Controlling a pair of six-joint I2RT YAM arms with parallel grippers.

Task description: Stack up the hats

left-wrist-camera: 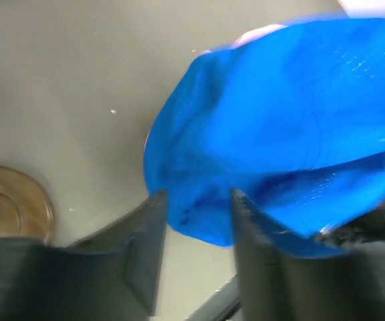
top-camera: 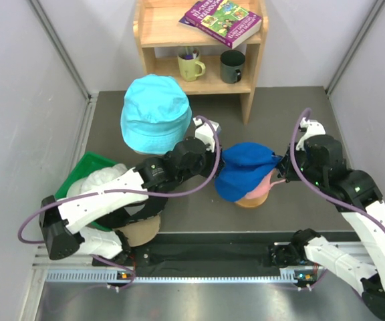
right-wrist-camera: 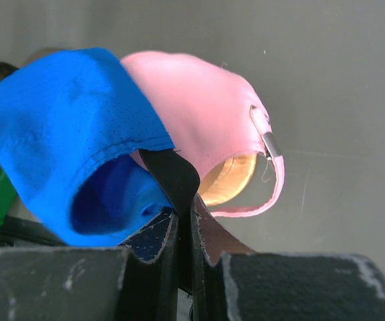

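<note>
Table [top-camera: 313, 134] is bearing one cyan hat [top-camera: 154, 112], one blue cap [top-camera: 246, 170], one pink cap [top-camera: 259, 189]. Left gripper [left-wrist-camera: 198, 200] is hovering parted; right gripper [right-wrist-camera: 184, 217] is clamping blue cap's strap.

lettering on the book [top-camera: 222, 19] seems too small to read.

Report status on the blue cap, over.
Left claw open, edge of blue cap between its fingers. Right claw shut on black strap at the cap's back. Blue cap partly over pink cap. Nothing blocking.
</note>
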